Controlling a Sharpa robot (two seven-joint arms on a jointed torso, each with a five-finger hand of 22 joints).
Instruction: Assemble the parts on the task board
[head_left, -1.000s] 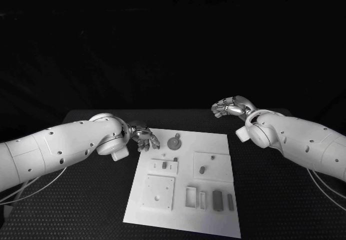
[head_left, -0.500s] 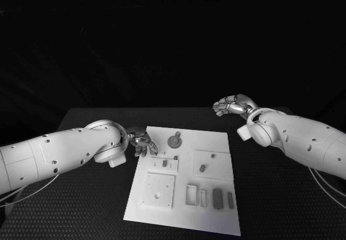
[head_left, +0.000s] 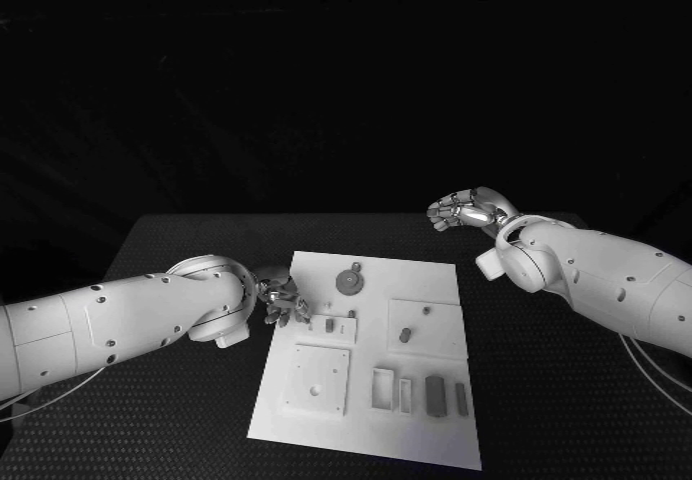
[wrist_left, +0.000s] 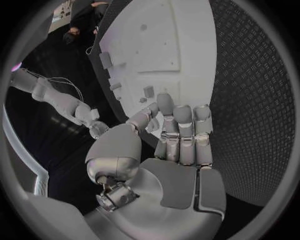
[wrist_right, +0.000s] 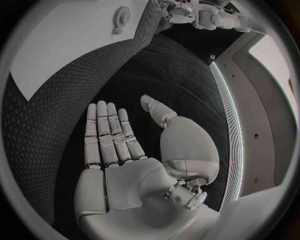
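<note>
Here the flat white rectangular task board (head_left: 368, 360) lies in the middle of the black textured counter (head_left: 548, 400), its long sides running away from the robot. On it sit several small grey parts: a round toothed gear-like disc (head_left: 349, 282) near the far edge, a short peg (head_left: 330, 327) standing in a small raised white plate on the left side, another small grey piece (head_left: 405, 336) on a raised square plate toward the right, and two narrow grey bars (head_left: 434, 396) lying side by side near the front edge, just beside an empty white rectangular frame (head_left: 382, 391). A larger raised square plate (head_left: 316, 381) with a small hole occupies the front left corner.

The left robot hand (head_left: 283, 301), silver and many-fingered, hovers at the left edge of the board, close to the plate with the peg. In the left wrist view its fingers (wrist_left: 181, 125) lie bent and side by side with the thumb angled inward; a small light piece is held between thumb and index finger, and whether the tips touch the board I cannot tell.

The right robot hand (head_left: 464, 211) is raised beyond the far right corner of the board, well apart from all the parts. The right wrist view shows its palm flat, fingers (wrist_right: 107, 132) extended together, thumb out to the side, holding nothing.
</note>
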